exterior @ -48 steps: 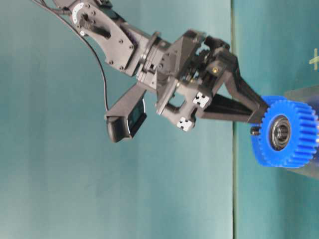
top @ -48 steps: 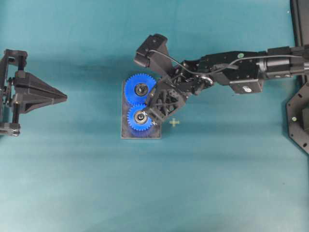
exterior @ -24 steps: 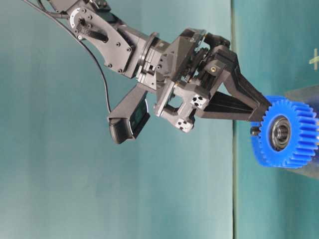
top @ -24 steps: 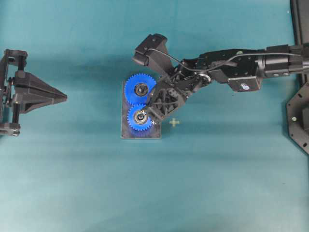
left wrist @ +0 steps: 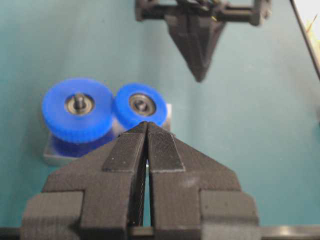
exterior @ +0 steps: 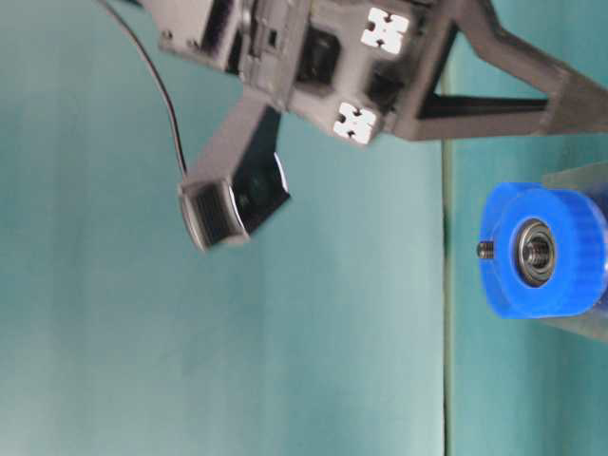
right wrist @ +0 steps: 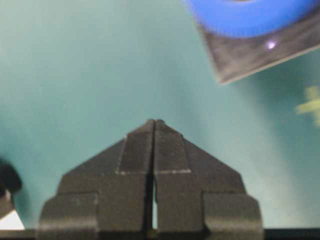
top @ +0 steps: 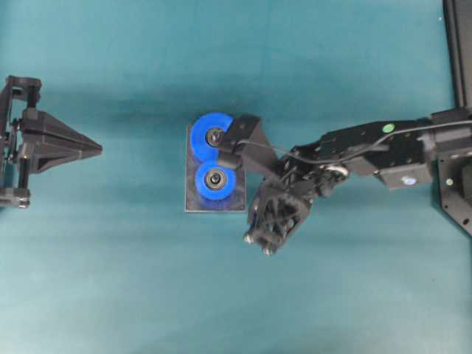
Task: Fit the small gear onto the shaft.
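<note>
The small gear (top: 215, 179) sits flat on the grey plate (top: 193, 205), its rim against the larger blue gear (top: 200, 136). The shaft is hidden inside its bearing hub. The gear also shows in the table-level view (exterior: 541, 252), the left wrist view (left wrist: 140, 105) and the right wrist view (right wrist: 250, 15). The teeth of both gears look blurred. My right gripper (top: 260, 240) is shut and empty, raised off the table to the front right of the plate; its tip (right wrist: 154, 121) is over bare table. My left gripper (top: 99, 149) is shut and empty, far left of the plate.
The right arm (top: 361, 147) reaches in from the right edge, and its wrist camera (top: 237, 136) overhangs the plate's right side. A black frame (top: 457, 184) stands at the right edge. A small screw (exterior: 484, 250) sticks out beside the small gear.
My right gripper has drawn away from the small gear's rim, risen and swung to the front right. The gear stays on the plate. The left arm has not moved.
</note>
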